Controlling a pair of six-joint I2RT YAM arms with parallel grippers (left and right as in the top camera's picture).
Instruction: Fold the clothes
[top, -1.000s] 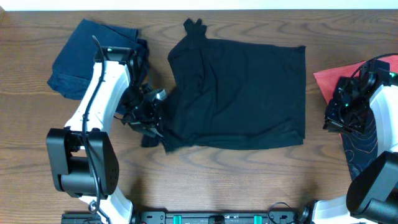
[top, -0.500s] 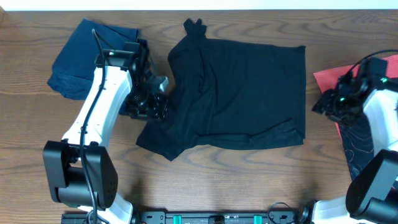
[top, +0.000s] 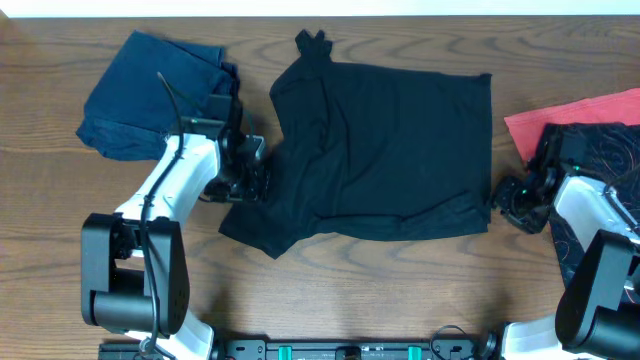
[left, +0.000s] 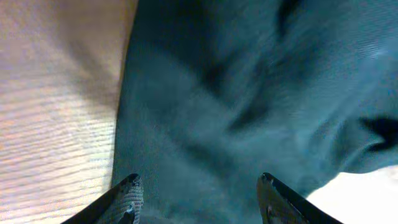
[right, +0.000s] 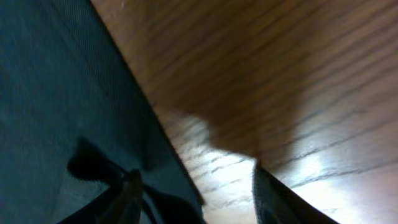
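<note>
The clothes in play are a black T-shirt (top: 385, 150) lying mostly flat in the middle of the table, with a flap pointing out at its lower left. My left gripper (top: 250, 176) sits at the shirt's left edge. In the left wrist view its jaws (left: 199, 186) stand open over the dark fabric (left: 249, 81), gripping nothing. My right gripper (top: 512, 205) is low by the shirt's lower right corner. In the right wrist view it (right: 194, 177) is open, the shirt's edge (right: 74, 93) running between its fingers above bare wood.
A folded navy garment (top: 150, 90) lies at the back left, just behind my left arm. A red cloth (top: 575, 118) and a dark patterned garment (top: 600, 190) lie at the right edge under my right arm. Brown wood table (top: 400, 290) in front.
Both grippers have opened. The left let go of the shirt's lower left part, which now lies spread out. The right arm moved from the red cloth down to the shirt's lower right corner.
</note>
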